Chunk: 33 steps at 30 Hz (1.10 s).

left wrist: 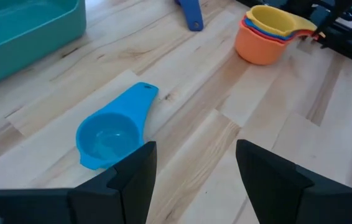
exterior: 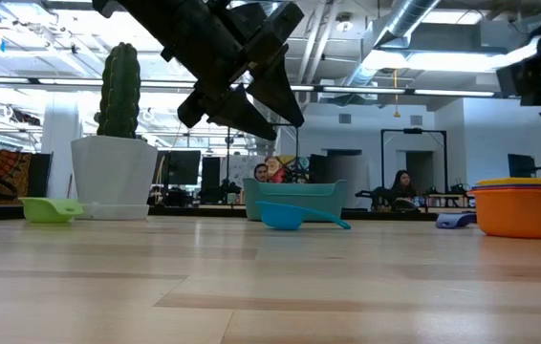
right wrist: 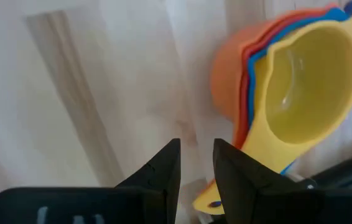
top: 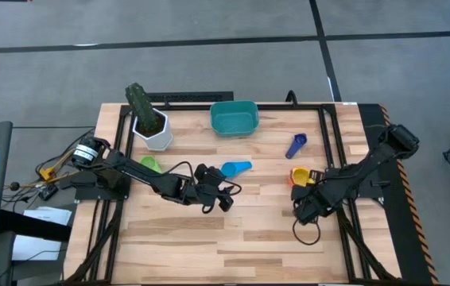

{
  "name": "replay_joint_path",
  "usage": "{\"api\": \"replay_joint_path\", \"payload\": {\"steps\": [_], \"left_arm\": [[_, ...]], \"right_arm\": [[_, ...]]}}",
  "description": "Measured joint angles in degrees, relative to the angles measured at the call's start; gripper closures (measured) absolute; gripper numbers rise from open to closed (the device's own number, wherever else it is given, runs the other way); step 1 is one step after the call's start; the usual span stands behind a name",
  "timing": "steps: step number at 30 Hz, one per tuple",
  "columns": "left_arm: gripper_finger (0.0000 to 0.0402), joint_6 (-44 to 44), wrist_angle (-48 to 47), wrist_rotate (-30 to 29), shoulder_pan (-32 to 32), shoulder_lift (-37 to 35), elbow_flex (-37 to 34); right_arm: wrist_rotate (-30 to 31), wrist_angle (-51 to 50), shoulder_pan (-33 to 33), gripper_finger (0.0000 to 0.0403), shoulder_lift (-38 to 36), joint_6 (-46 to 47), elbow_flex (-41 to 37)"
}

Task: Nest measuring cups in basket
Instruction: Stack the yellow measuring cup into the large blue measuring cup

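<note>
High view shows a pale wood-plank counter (top: 233,238) with a white pot (top: 158,135) holding a ribbed green cactus (top: 141,103) at the far left, beside the smooth teal basket (top: 234,117), which sits at the far middle with nothing blocking it. A green cup (top: 150,164) lies left, a light blue cup (top: 235,168) centre, a dark blue cup (top: 296,145) farther right, and an orange-red-blue-yellow nested stack (top: 300,175) near the right. The left pincer (top: 213,195) hangs released just near of the light blue cup, while the right pincer (top: 304,208) sits beside the stack, narrowly parted and grasping nothing.
</note>
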Motion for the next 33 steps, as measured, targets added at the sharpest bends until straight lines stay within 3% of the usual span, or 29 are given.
{"api": "replay_joint_path", "payload": {"steps": [10,19,33], "left_arm": [[0.0191,-0.46,-0.44,-0.43,0.02,0.02,0.00],[0.0191,-0.68,-0.48,-0.52,0.02,0.02,0.02],[0.0191,-1.47,-0.56,-0.44,0.02,0.02,0.02]], "right_arm": [[5.43,-11.00,1.35,0.0285,-7.54,9.11,0.01],[3.66,0.05,3.31,0.0285,-9.48,5.73,-0.37],[0.56,-2.25,4.00,0.0285,-8.81,9.72,-7.50]]}}
